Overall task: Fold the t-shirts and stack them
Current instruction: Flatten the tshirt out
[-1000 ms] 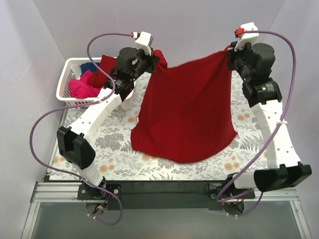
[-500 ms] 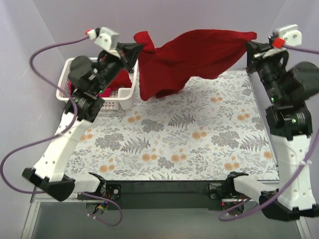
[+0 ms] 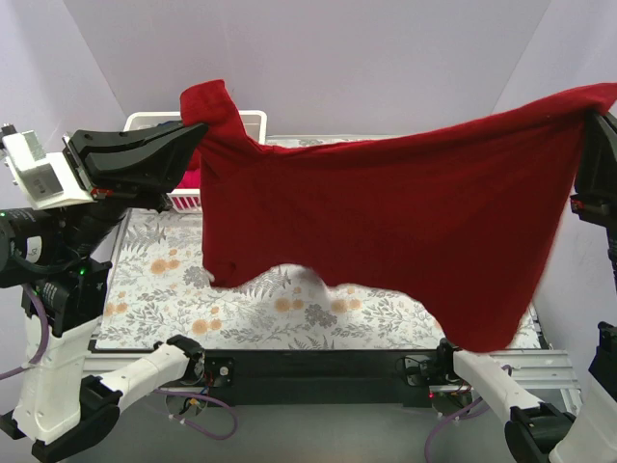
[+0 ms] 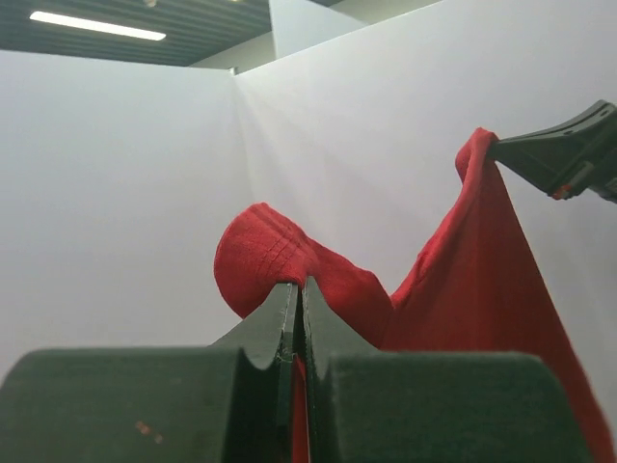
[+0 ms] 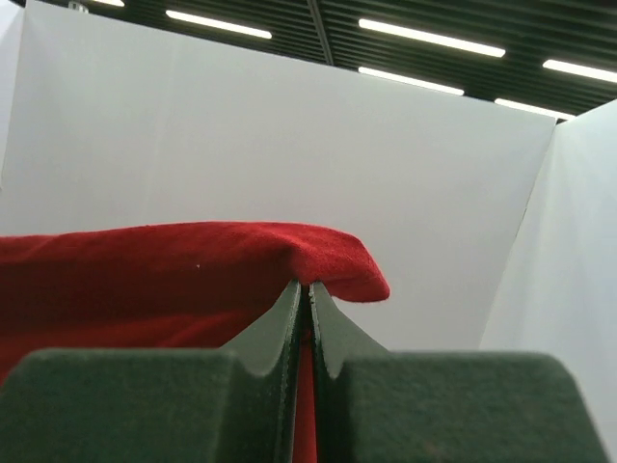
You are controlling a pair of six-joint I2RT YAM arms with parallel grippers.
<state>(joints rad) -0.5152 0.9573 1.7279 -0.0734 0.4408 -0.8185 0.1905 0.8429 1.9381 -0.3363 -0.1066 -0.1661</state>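
A dark red t-shirt (image 3: 386,231) hangs spread in the air between both arms, high above the table and close to the top camera. My left gripper (image 3: 198,130) is shut on its left corner, which bunches above the jaws in the left wrist view (image 4: 275,260). My right gripper (image 3: 603,121) is shut on the right corner at the frame's edge; the right wrist view shows the cloth (image 5: 193,270) pinched between the jaws. The shirt's lower edge hangs lowest at the right (image 3: 482,333). The other t-shirts are mostly hidden behind the shirt and the left arm.
The white lattice basket (image 3: 246,121) stands at the back left, mostly hidden by the shirt and the left gripper. A floral mat (image 3: 164,280) covers the table. White walls close in the left, back and right sides.
Both arms have lifted the dark red shirt off the table and swung it up and toward the camera, stretching it wide between them. Both grips held throughout.
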